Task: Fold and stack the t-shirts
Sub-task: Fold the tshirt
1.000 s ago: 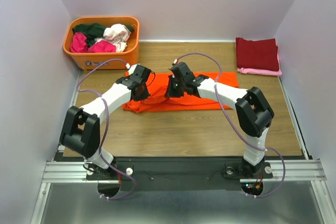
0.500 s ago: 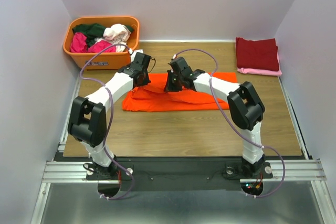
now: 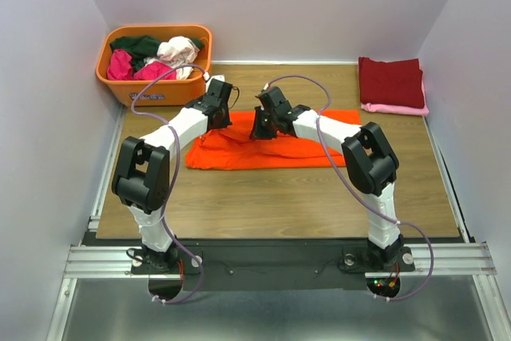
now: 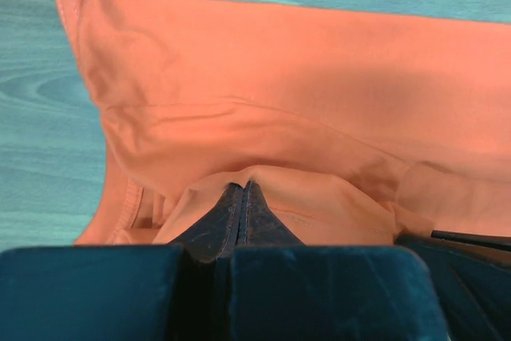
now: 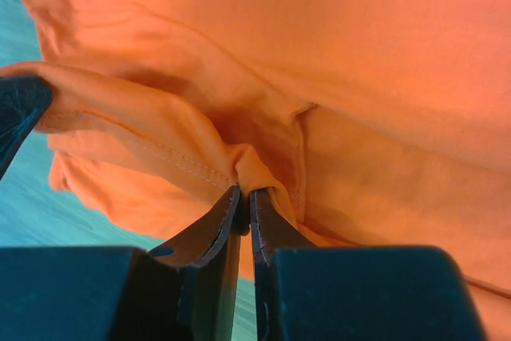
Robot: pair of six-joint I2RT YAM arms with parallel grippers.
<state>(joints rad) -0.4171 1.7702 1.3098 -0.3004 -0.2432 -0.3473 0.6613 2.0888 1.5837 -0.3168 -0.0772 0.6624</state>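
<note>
Both hands pinched the orange shirt (image 3: 275, 153) by raised folds.
Shirt lay spread mid-tabletop (image 3: 279, 197). Left hand (image 4: 243, 197) was clamped tight on a cloth fold. Right hand (image 5: 244, 197) gripped another fold, fingers a sliver apart.

We see an orange t-shirt (image 3: 239, 153) on a brown wood-grain desk (image 3: 279, 197). The tub (image 3: 160, 92) is orange as well, and in it are a dark green shirt (image 3: 136, 44), a magenta shirt (image 3: 120, 65) and a whitish-pink shirt (image 3: 180, 49). Elsewhere we see a dark red shirt (image 3: 391, 81) and a pink shirt (image 3: 399, 109). The left arm (image 3: 180, 129) and right arm (image 3: 331, 129) are white with black joints, and the cables (image 3: 299, 79) are purple.
</note>
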